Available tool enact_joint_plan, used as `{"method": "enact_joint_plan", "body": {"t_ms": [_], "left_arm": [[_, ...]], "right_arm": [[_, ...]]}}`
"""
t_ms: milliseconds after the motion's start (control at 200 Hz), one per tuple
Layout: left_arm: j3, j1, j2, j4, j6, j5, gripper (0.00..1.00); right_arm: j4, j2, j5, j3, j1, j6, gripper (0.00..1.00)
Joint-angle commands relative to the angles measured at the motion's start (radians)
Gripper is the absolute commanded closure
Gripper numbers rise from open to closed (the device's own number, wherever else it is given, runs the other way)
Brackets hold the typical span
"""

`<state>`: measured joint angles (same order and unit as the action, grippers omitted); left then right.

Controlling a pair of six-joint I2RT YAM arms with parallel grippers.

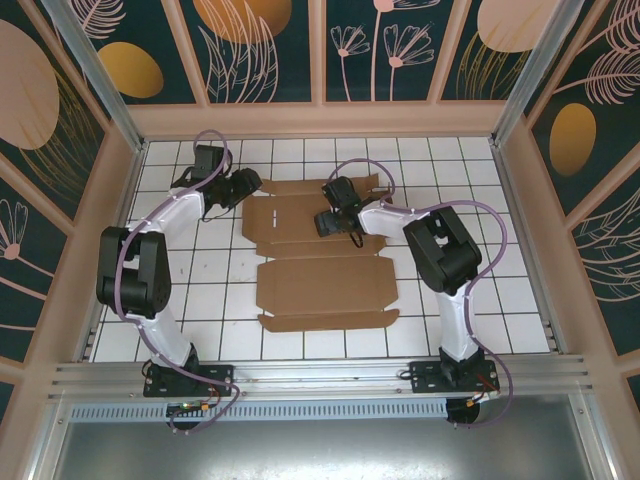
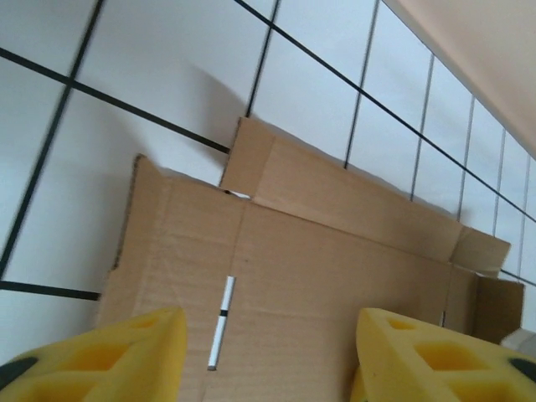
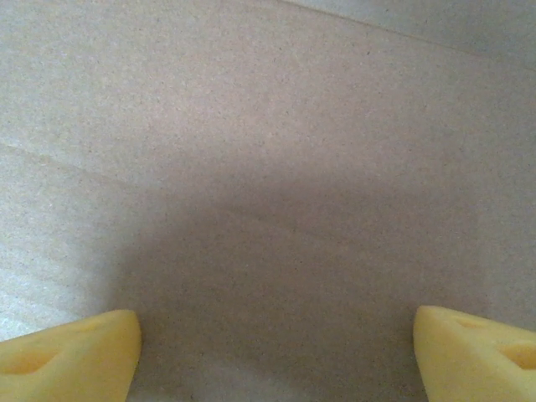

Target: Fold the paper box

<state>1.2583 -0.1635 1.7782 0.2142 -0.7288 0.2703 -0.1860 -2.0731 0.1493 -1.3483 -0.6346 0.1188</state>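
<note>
The paper box lies flat as a brown die-cut cardboard sheet in the middle of the white tiled table, its flaps spread out. My left gripper hovers at the sheet's far left corner, and in its wrist view the yellow fingers stand apart over the cardboard with nothing between them. My right gripper is low over the far middle panel. Its yellow fingertips are spread wide above bare cardboard, holding nothing.
A narrow slot is cut in the panel under the left fingers. Pale wooden walls fence the table on three sides. A metal rail with both arm bases runs along the near edge.
</note>
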Motion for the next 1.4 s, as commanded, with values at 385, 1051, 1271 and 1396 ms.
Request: {"method": "enact_joint_plan", "body": {"t_ms": [385,1051,1271,1396], "left_arm": [[0.27,0.011,0.174,0.079,0.239,-0.005,0.47],[0.652,0.009,0.563,0.213,0.142,-0.024,0.47],[0.653,0.007,0.587,0.199,0.139,0.035,0.47],[0.628,0.006,0.577,0.162,0.126,0.098,0.47]], "right_arm": [[-0.034,-0.104,0.002,0.05,-0.007,0.001,0.26],[-0.035,-0.114,-0.017,0.063,-0.003,0.002,0.27],[-0.043,-0.122,-0.013,0.057,-0.003,0.001,0.28],[-0.048,-0.124,-0.01,0.054,-0.003,0.0,0.28]]}}
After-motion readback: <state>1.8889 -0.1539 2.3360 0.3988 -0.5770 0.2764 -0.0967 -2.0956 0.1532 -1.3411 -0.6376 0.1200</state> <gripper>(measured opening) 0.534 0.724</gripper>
